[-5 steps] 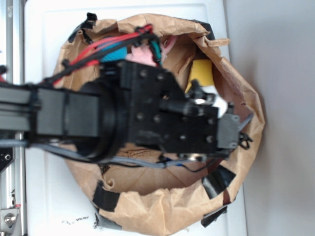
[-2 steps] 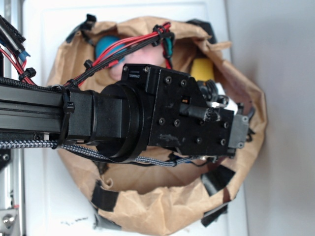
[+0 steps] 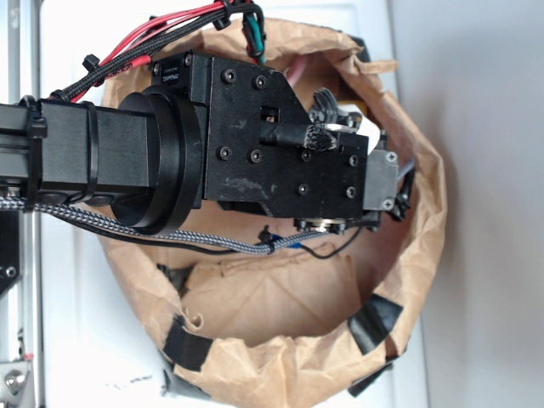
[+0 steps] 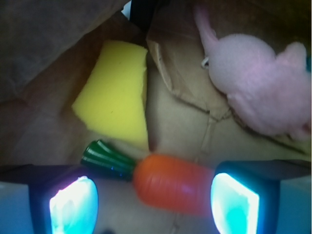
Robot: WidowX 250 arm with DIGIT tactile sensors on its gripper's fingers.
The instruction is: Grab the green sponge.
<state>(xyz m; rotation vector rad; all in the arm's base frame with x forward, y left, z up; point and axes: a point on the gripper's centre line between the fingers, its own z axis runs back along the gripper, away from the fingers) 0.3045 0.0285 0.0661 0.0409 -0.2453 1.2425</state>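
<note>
The green sponge (image 4: 114, 92) looks plain yellow and wedge-shaped. It lies on the crumpled paper inside the bag, up and left of centre in the wrist view. My gripper (image 4: 153, 202) is open, with its two lit fingertips (image 4: 73, 204) at the bottom corners, short of the sponge. An orange toy carrot (image 4: 170, 183) with a green leaf tip lies between the sponge and the fingers, in the gap's line. In the exterior view my gripper (image 3: 384, 183) reaches down into the bag, and the arm hides the sponge.
A brown paper bag (image 3: 280, 374) with black tape patches surrounds everything, its walls close on all sides. A pink plush toy (image 4: 258, 83) lies to the right of the sponge. Red and black cables (image 3: 170, 34) run above the arm.
The arm has shifted toward the top of the exterior view. It now covers the sponge and the teal ball, which showed earlier.
</note>
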